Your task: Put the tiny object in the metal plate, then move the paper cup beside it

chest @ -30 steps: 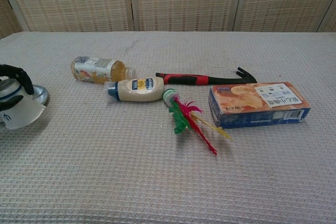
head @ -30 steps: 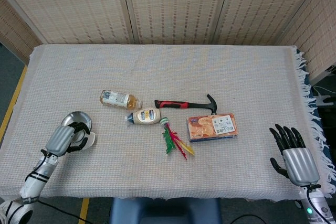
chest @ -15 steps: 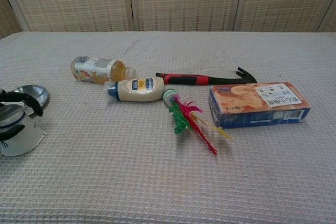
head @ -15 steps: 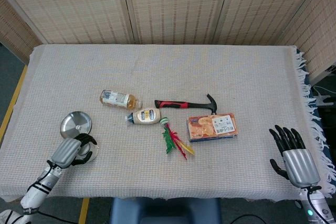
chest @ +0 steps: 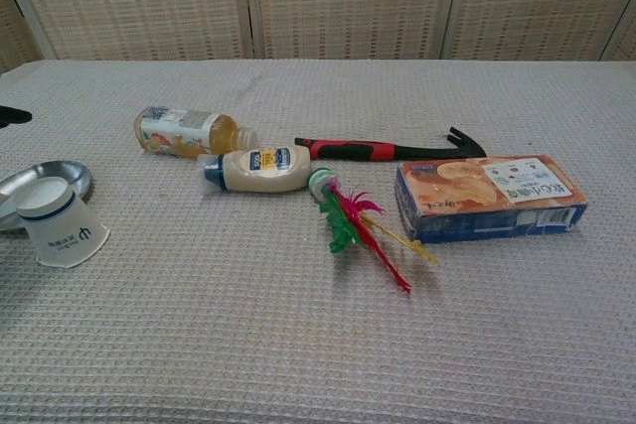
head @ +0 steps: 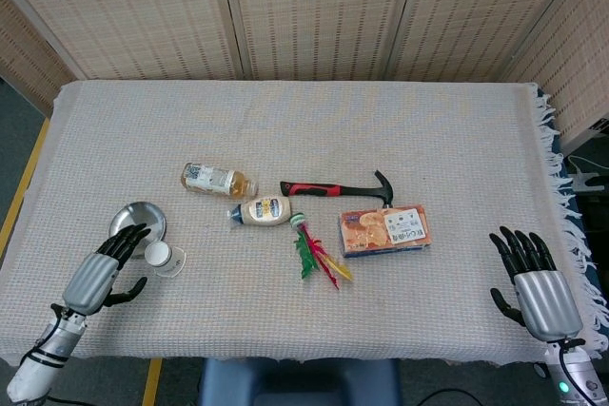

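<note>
shiny metal plate (head: 133, 221), matt paper cup (chest: 58, 225)

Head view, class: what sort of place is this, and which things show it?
Probably a robot test or lab bench, not a home: a table under a woven cloth, screened by reed panels, with unrelated items laid out, such as a hammer and a snack box.

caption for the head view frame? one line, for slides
Paper cup stands upside down beside the metal plate; left hand open nearby.
</note>
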`<state>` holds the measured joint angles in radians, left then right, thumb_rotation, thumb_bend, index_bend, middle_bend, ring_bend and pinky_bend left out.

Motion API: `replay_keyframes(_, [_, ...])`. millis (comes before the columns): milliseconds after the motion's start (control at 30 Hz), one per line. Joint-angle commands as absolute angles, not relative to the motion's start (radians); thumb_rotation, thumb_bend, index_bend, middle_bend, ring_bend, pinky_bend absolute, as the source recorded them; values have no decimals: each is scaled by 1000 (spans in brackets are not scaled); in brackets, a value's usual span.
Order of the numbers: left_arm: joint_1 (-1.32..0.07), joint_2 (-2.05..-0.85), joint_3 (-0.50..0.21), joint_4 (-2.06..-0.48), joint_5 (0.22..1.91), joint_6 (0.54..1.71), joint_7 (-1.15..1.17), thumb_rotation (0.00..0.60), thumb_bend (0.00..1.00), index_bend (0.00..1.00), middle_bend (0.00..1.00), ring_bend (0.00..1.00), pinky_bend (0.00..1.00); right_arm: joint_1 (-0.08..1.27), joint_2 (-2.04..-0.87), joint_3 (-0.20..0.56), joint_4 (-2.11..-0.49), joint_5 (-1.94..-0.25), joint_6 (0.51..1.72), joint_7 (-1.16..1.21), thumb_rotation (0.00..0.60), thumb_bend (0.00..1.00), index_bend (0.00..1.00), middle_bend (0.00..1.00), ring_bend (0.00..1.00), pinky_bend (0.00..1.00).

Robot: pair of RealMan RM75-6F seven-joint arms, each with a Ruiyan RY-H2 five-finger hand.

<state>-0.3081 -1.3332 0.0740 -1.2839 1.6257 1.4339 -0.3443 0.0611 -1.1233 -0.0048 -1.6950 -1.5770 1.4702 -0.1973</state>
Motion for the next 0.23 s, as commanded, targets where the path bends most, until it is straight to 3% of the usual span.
replay_keyframes(33, [-234,-1257,90,-1359,1589,1485,-240,600,372,0,0,0,123,57,-1122,-5,-1695,-1584,1480,-199,600,221,0,0,0,0])
replay_keyframes(233, [-164,-1216,46,-1471,1515,1562,-25,600,375,0,0,0,91,53,-1121,-5,-1697,-1591,1488,-203,600,222,0,0,0,0])
